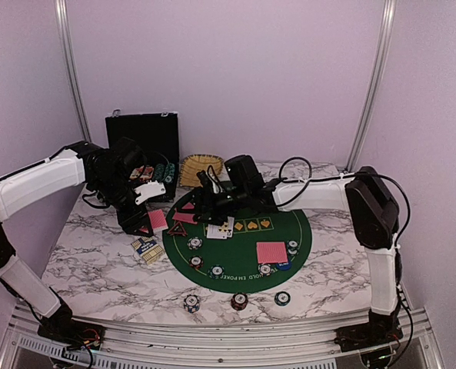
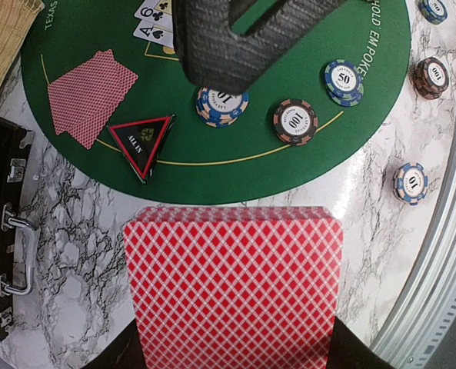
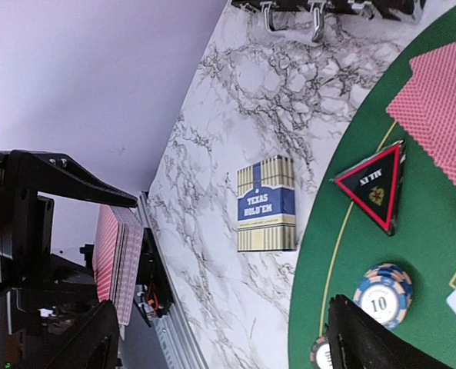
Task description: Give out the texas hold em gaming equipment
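Red-backed deck (image 2: 231,284) clamped in left hand (image 2: 231,350); right hand (image 3: 220,338), spread wide, shld lift just one off top w/o dragging others.

White marble table (image 1: 81,257). Toward the middle and right, a round green mat (image 1: 247,257). At the far edge, left of centre, a black case (image 1: 144,134), with a straw basket (image 1: 199,167) just beside it. Left of the mat, a card box (image 1: 146,250). Near the near edge, three chips (image 1: 239,300) in a row, apart.
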{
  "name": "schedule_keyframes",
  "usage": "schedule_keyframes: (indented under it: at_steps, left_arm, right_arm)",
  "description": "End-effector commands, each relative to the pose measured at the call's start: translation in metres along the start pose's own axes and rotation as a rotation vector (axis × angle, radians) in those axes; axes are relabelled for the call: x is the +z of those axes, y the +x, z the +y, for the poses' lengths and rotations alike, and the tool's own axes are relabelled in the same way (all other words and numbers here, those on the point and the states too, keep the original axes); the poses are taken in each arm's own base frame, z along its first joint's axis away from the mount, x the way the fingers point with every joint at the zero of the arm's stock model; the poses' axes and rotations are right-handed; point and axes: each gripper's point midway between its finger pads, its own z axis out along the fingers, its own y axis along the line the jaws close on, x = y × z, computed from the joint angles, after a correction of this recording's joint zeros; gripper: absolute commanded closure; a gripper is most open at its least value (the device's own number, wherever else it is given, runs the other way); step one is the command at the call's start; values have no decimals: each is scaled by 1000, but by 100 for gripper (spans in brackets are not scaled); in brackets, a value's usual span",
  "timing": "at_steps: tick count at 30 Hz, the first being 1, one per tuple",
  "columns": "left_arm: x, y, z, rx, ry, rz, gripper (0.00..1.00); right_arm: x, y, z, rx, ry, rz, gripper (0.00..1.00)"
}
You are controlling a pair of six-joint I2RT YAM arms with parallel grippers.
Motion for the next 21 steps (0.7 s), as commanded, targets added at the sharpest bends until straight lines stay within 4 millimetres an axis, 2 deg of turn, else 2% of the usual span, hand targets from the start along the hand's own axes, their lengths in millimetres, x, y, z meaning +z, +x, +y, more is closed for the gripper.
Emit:
schedule_keyframes:
  at_steps: [1,6,21]
  left_arm:
    - [-10,-6,-1,-3,5,-27,100]
    - [-9,-7,-1,-4,10,-27,100]
    - [-11,-15,0,-5,22,-46,100]
  right_arm:
    - [10,7,33,63,-192,46,8]
    - [19,13,45,89,-262,69,8]
    - [43,17,59,131,-340,101,8]
